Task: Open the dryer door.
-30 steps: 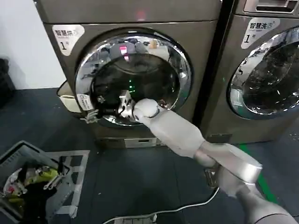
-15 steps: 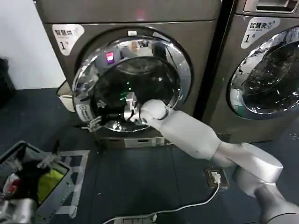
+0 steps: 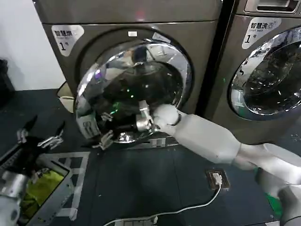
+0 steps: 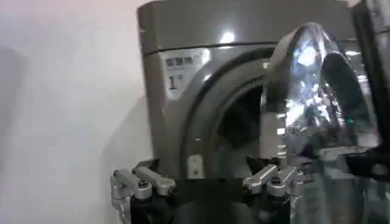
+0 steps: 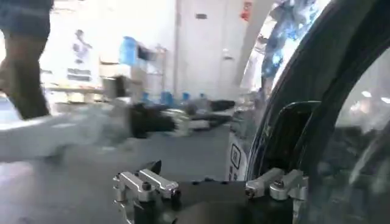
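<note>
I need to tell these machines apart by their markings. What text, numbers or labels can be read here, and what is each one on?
"1": large digit on the white sticker on the left dryer, under the Chinese characters 智慧烘.
"1": same digit on the sticker on the right machine; its characters read 智慧洗.
Small label on the open dryer door, left of the right claw: unreadable.

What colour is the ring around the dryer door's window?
Shiny chrome silver, on the dryer door, clearest in the head view.
</note>
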